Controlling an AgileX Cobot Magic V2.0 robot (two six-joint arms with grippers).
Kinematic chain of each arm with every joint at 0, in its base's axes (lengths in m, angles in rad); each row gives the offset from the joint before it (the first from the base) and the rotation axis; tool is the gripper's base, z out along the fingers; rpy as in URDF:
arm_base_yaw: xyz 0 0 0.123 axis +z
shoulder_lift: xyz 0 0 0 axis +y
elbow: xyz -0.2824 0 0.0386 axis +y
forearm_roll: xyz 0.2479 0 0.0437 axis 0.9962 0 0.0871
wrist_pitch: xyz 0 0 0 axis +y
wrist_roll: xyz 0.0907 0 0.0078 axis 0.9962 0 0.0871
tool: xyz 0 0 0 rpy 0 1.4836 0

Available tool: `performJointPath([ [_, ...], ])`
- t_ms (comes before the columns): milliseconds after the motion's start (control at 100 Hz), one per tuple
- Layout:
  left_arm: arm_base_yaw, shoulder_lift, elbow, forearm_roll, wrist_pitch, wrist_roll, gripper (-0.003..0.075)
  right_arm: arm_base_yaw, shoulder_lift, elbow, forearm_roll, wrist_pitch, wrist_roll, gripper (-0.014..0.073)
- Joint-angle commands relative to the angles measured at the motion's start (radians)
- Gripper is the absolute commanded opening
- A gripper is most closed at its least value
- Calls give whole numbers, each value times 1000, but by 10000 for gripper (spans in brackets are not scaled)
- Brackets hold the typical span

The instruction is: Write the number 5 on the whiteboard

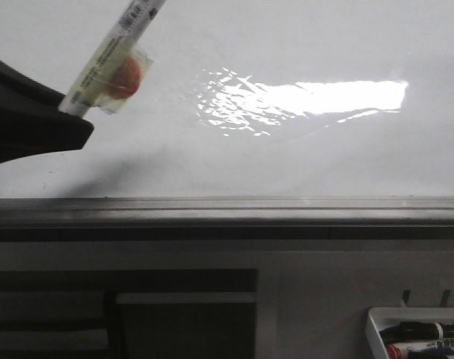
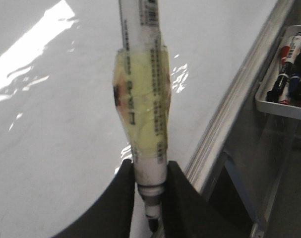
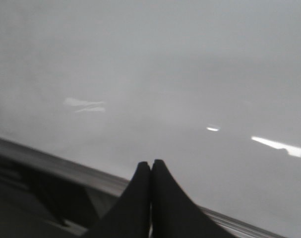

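Observation:
The whiteboard (image 1: 286, 157) is glossy white with a bright glare patch and a grey edge rail (image 1: 227, 211). No number 5 or other ink shows on it. My left gripper (image 2: 150, 171) is shut on a white marker (image 2: 143, 94) wrapped in yellowish tape. In the front view the marker (image 1: 111, 63) slants up from the left gripper (image 1: 66, 112) at the far left, over the board. Its dark tip sits between the fingers. My right gripper (image 3: 150, 163) is shut and empty, over the board near the rail (image 3: 51, 166). It is out of the front view.
A small white tray (image 1: 376, 336) with several markers hangs below the rail at the lower right. It also shows in the left wrist view (image 2: 274, 104). Dark shelving (image 1: 122, 314) lies under the board at the lower left.

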Motion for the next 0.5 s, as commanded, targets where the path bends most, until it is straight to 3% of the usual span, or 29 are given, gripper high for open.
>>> performJointPath([
  [0,3,-16,-24,75,-113,-2,-20,119,41,-63,-14,-59,-47,-61],
  [230,3,-16,-24,335,-136,-2,-20,425,152,-137,-14,-114,-49,-32],
  [370,3,-16,-24,349,-190,-2,-20,541,222,-187,-14,-137,-49,152],
  [490,3,-16,-24,378,-225,-2,-20,570,287,-225,-14,-149,-49,295],
])
